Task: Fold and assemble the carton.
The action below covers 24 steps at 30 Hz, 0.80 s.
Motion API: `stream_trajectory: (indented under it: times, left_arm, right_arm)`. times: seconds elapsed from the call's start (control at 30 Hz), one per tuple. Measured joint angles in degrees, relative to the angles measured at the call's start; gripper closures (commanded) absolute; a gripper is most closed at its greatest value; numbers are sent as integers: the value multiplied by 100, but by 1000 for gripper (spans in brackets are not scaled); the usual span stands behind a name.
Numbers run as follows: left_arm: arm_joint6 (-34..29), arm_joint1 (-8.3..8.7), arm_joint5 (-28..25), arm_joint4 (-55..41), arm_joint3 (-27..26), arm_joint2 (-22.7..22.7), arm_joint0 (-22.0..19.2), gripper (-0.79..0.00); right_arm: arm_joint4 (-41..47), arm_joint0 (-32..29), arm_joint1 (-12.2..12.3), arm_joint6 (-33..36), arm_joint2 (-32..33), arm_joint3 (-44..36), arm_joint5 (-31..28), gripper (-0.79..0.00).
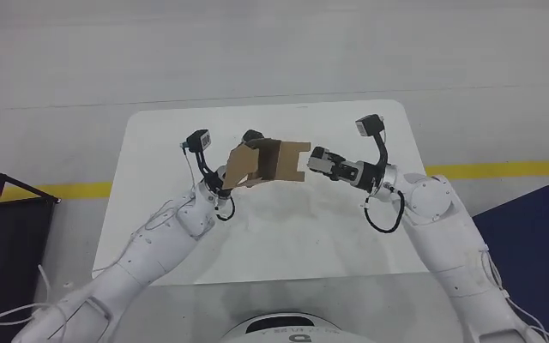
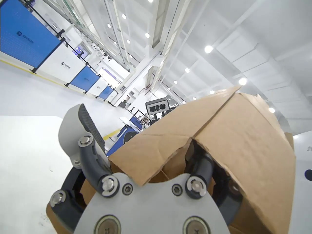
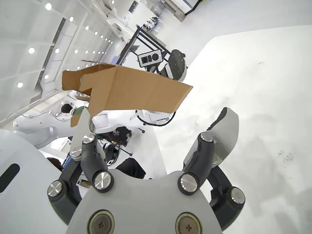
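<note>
Carton (image 1: 268, 163): brown cardboard, partly folded, held up over the far middle of the white table (image 1: 171, 171).
Left gripper (image 2: 136, 135): spread, one finger hidden under the carton.
Right gripper (image 3: 156, 114): spread, at the carton's right edge.

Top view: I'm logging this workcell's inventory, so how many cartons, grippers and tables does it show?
carton: 1
grippers, the left gripper and the right gripper: 2
table: 1
Total: 4
</note>
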Motion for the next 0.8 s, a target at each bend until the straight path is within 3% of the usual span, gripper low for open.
stream_trajectory:
  times: [0.3,0.8]
  left_arm:
    - [-875,23,0,-667,-112,-255,142,-785]
    - [-1762,-137,0,-952,-129,-674,407,-785]
  right_arm:
    - [283,360,-46,-53,-177,304,-207,-727]
    - [55,840,-128,-15,-678,277,38,-760]
